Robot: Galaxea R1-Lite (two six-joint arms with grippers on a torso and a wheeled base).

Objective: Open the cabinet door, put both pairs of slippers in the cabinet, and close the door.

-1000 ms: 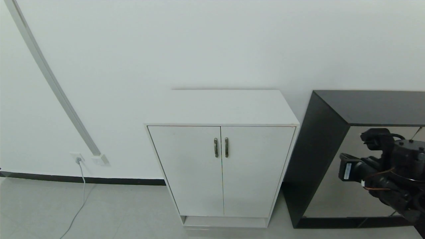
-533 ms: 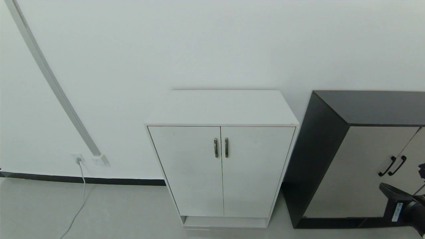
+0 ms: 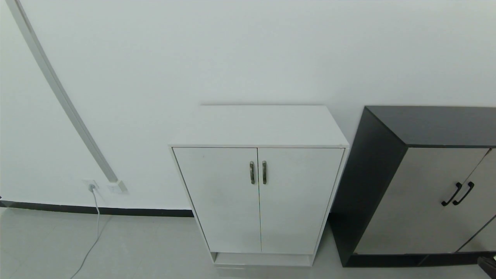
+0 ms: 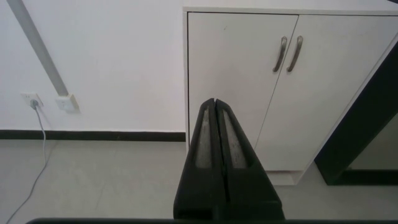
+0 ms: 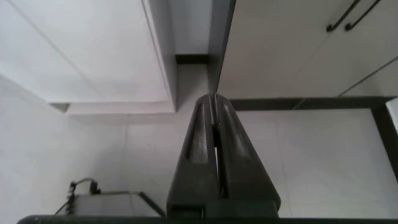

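White cabinet [image 3: 259, 128]: a smooth, matt box with square edges, placed at the centre of the head view against the plain white wall. A recessed plinth is seen at its base.
Cabinet doors [image 3: 221, 197]: two flat rectangular panels, both closed flush and parted by a thin vertical seam.
Door handles [image 3: 252, 172]: two slim, dull metal bars, mounted upright just beside each other, one on each side of the seam.
Left gripper [image 4: 215, 106]: dark tapered fingers with paler textured pads are pressed together tip to tip; nothing is grasped. It is held well apart from the doors.
Right gripper [image 5: 215, 99]: clenched likewise on nothing, held low over the floor before the gap between the two cabinets.
Black cabinet [image 3: 372, 174]: set at the right of the frame, just beside the white one. It has a matt black carcass, smooth grey doors and curved black handles [image 3: 457, 193].
Wall conduit [image 3: 58, 93]: a straight grey strip, run diagonally from the upper left.
Socket [image 3: 91, 185]: a white plate at the lower left, with a grey cable [image 3: 97, 217] trailed to the floor.
Floor [image 3: 147, 248]: pale grey and smooth.
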